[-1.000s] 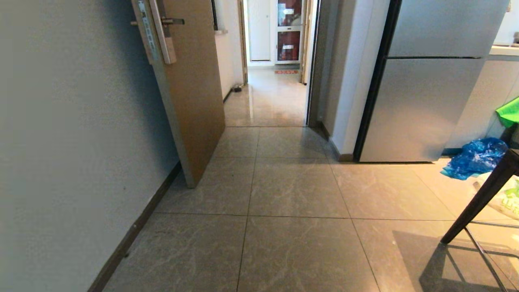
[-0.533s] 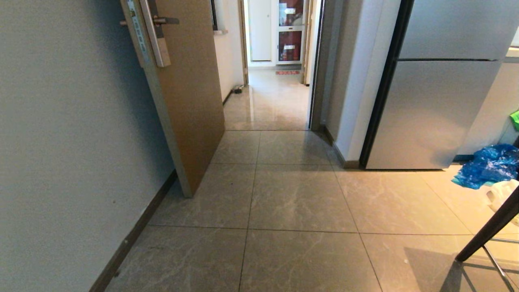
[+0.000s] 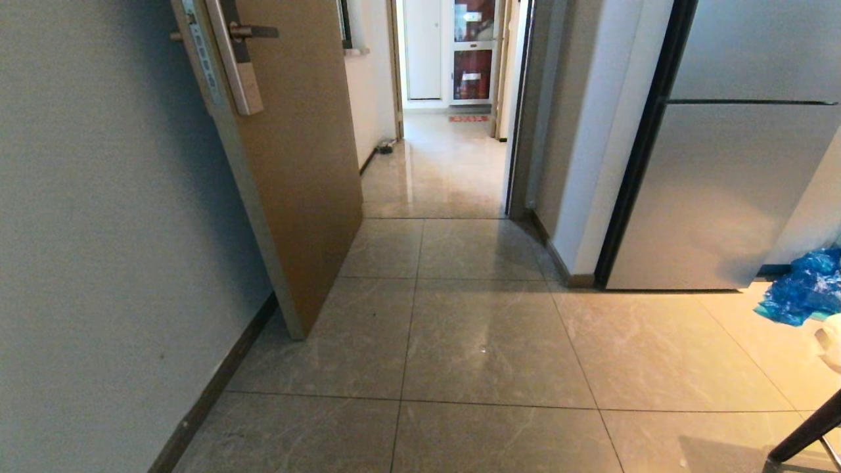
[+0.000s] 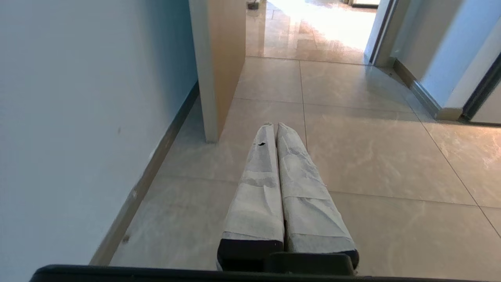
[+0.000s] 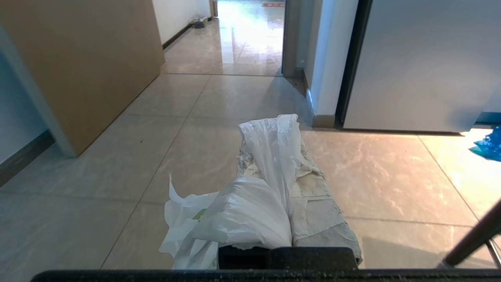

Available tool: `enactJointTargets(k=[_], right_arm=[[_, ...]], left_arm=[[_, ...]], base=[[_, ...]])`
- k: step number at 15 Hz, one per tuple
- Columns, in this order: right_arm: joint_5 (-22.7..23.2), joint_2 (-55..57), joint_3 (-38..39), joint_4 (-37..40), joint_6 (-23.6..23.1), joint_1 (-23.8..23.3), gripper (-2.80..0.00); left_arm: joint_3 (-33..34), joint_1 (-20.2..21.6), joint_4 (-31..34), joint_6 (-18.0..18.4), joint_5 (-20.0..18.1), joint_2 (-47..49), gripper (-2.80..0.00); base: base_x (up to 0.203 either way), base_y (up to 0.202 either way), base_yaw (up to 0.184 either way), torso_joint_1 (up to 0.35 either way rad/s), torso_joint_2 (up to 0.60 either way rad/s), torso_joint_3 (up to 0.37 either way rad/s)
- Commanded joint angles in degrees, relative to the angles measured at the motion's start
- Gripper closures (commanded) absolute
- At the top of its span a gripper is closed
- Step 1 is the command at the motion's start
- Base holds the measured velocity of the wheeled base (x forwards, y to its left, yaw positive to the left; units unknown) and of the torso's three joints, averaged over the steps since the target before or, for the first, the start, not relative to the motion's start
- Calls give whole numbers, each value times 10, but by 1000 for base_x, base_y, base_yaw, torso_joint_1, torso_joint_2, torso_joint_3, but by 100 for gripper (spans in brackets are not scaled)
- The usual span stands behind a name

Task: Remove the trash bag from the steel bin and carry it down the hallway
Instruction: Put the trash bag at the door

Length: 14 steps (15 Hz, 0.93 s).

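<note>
Trash bag (image 5: pixel 250 211) shows only in your right wrist view, pinched in the right gripper (image 5: pixel 274 125). Your left gripper (image 4: pixel 274 126) is pressed closed, empty; the head view shows just hallway (image 3: pixel 486 341).

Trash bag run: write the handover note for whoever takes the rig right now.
Right gripper: shut on the trash bag, which drapes over its fingers and hangs beside them.
Left gripper: shut, empty, pointing at the tiled floor.
Neither arm shows in the head view.
Steel bin: not in any view; the bag is already out of it.
Position: facing the hallway, with the open brown door on the left, the fridge on the right, and a blue plastic bag on the floor at far right.
Left to do: drive through the doorway and down the hallway, keeping the grip.
</note>
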Motion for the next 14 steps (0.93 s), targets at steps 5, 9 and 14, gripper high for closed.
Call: enactJointTargets(k=[5, 9, 14], right_arm=[[0, 0, 23, 0, 0, 0, 0], [0, 0, 23, 0, 0, 1, 0], [0, 0, 23, 0, 0, 0, 0]], left_arm=[[1, 0, 0, -2, 0, 0, 0], [0, 0, 0, -1, 0, 0, 0], [0, 0, 0, -1, 0, 0, 0]], base=[[194, 0, 2, 1, 1, 2], [192, 0, 2, 3, 2, 2], [192, 0, 1, 2, 1, 2]])
